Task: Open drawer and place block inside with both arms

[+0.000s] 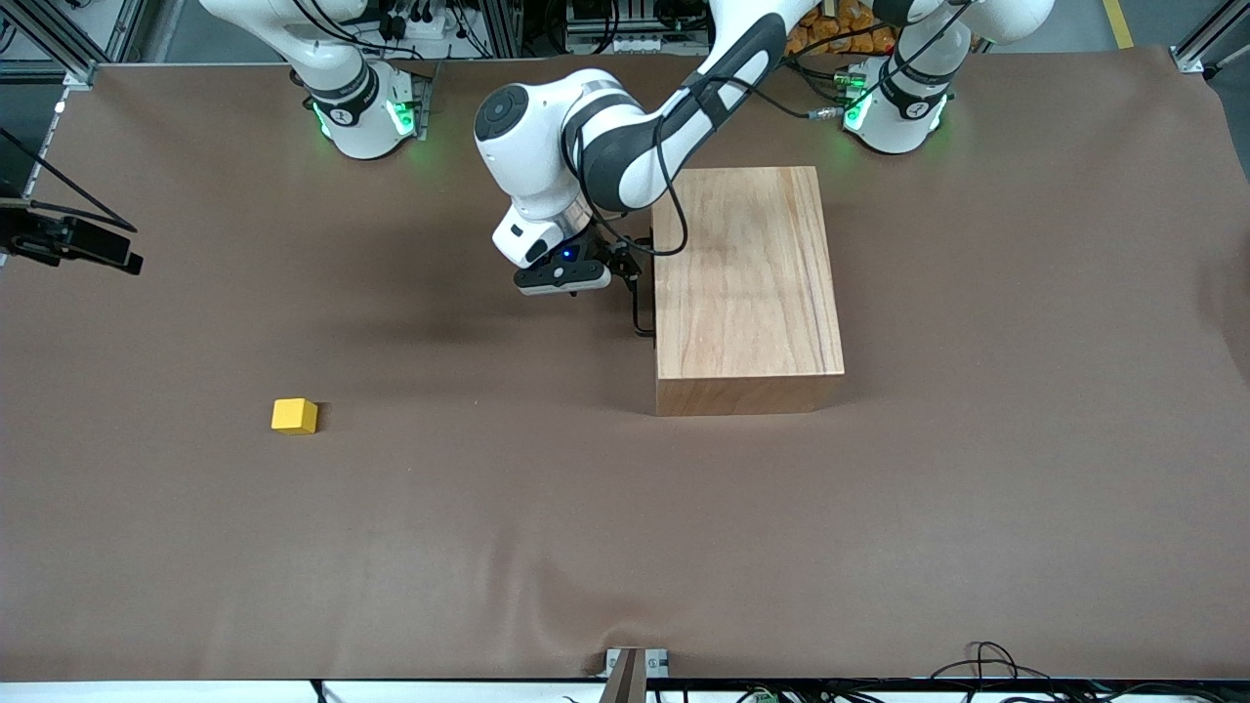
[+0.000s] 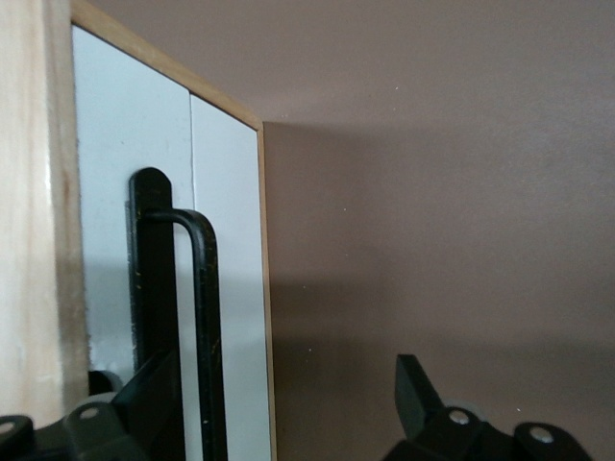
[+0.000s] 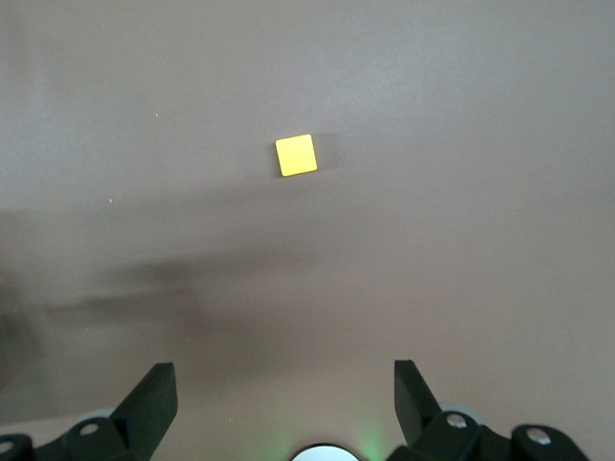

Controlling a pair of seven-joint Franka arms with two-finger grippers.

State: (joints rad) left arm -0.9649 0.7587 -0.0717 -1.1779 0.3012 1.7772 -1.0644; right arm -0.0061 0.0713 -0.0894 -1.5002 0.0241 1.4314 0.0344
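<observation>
The wooden box [image 1: 747, 283] stands mid-table with its drawer pushed in; the drawer's white front [image 2: 226, 240] and black wire handle [image 2: 204, 327] face the right arm's end of the table. My left gripper [image 1: 633, 268] is open at that front, and the handle [image 1: 641, 312] lies between its fingers, close to one fingertip [image 2: 154, 394] and far from the other. The yellow block [image 1: 294, 415] lies on the cloth toward the right arm's end, nearer the front camera than the box. My right gripper [image 3: 285, 389] hangs open and empty high above the table, with the block [image 3: 296, 155] far below it.
Brown cloth covers the table [image 1: 625, 547]. A black device [image 1: 68, 244] juts in at the right arm's end of the table. A metal bracket [image 1: 635, 664] sits at the table edge nearest the front camera. The two arm bases [image 1: 366, 112] glow green.
</observation>
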